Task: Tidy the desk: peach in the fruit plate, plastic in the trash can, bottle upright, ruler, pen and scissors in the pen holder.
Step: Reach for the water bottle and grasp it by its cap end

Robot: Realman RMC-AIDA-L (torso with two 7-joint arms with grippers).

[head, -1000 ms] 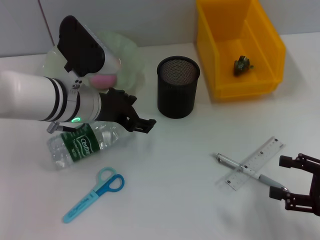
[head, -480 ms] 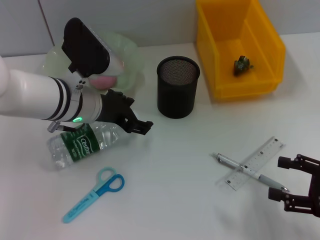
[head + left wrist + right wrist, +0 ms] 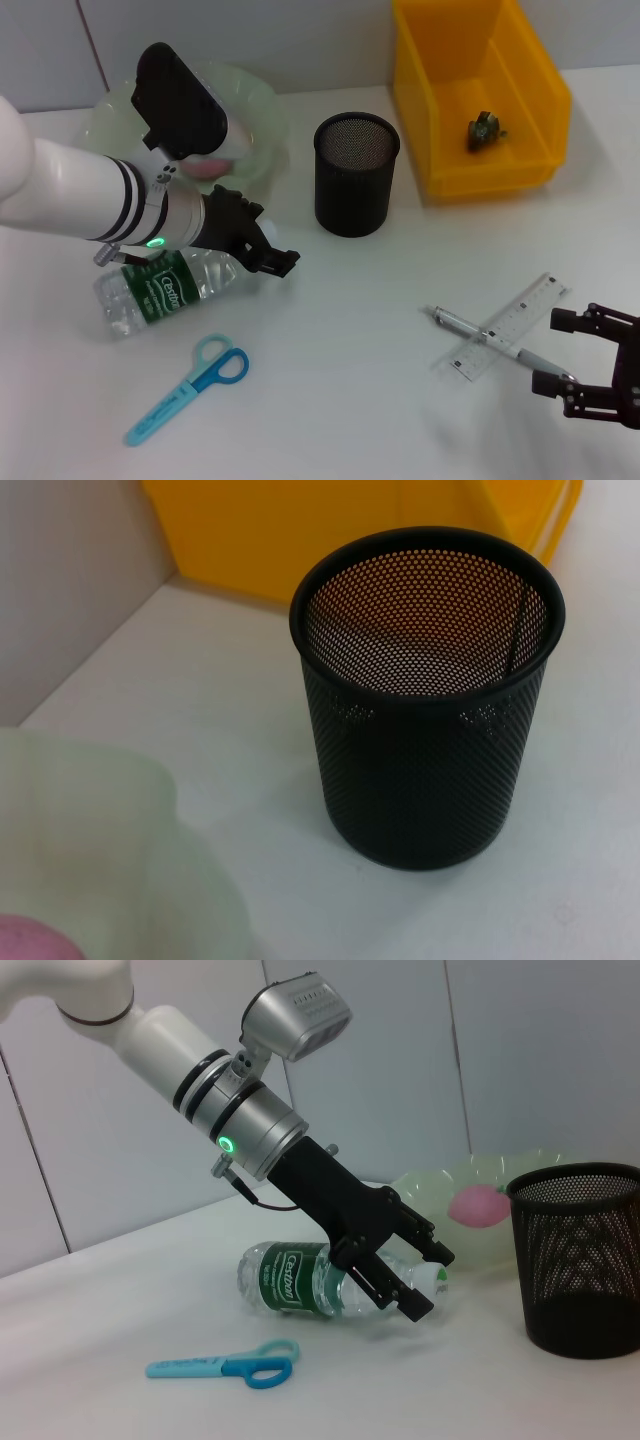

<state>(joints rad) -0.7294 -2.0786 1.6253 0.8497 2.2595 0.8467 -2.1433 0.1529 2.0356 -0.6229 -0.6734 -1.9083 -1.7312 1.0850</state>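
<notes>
The clear bottle (image 3: 160,290) with a green label lies on its side on the white table (image 3: 340,330). My left gripper (image 3: 272,245) hovers open over the bottle's capped end, one finger on each side of the neck in the right wrist view (image 3: 430,1280). The pink peach (image 3: 205,165) rests in the pale green fruit plate (image 3: 265,110). A crumpled green plastic piece (image 3: 485,130) lies in the yellow trash can (image 3: 545,70). The ruler (image 3: 520,315) and pen (image 3: 470,328) lie crossed, just left of my open right gripper (image 3: 553,352). Blue scissors (image 3: 190,390) lie at the front left.
The black mesh pen holder (image 3: 357,175) stands between the plate and the yellow bin, close beside my left gripper; the left wrist view shows the pen holder (image 3: 425,710) with nothing inside. A grey wall runs behind the table.
My left gripper has drawn back and down toward the bottle's capped end. The right gripper has crept slightly toward the pen. Nothing has been picked up.
</notes>
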